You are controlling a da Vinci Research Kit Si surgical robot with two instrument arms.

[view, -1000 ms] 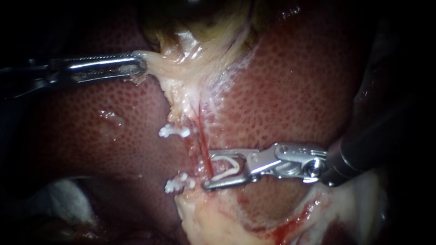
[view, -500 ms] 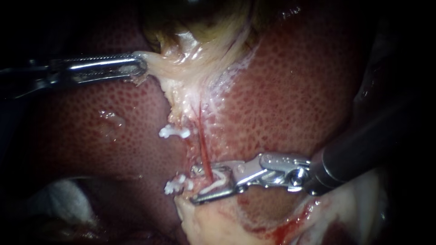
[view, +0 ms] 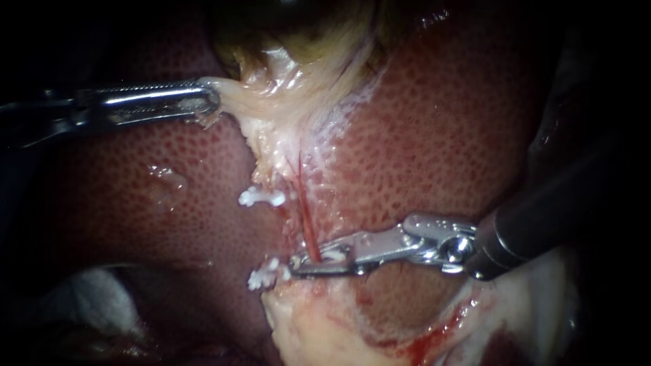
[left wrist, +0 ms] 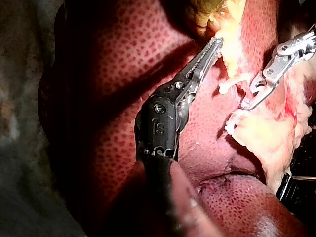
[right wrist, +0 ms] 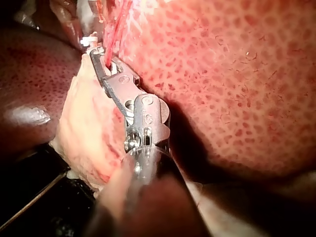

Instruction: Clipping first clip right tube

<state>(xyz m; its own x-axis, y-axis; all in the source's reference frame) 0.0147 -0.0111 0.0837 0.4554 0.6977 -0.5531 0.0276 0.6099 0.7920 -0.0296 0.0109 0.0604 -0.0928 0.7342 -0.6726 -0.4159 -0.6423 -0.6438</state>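
I am holding my left instrument [view: 209,102] in from the left, and its end effector is clamping the edge of the pale gallbladder [view: 285,88], both halves pressing on the tissue from two sides. In the left wrist view the same toothed tip [left wrist: 217,42] is biting that yellowish fold ahead of it.

My right instrument [view: 298,264] is reaching in from the right across the liver [view: 441,135]. Its end effector is squeezing down on a clip [view: 332,256], with only a thin slit showing between the two halves. The right tube [view: 306,217], a thin red strand, is running down from the gallbladder and passing straight into that clip between the two halves. The right wrist view is showing the red tube [right wrist: 116,24] entering the tip [right wrist: 96,54] ahead of the instrument.

Just left of the tube, an upper white clip [view: 261,198] and a lower white clip [view: 266,274] are sitting apart from each other; the lower one is lying just beside my right instrument's tip. Pale fatty tissue [view: 319,332] is lying under the right instrument's tip.
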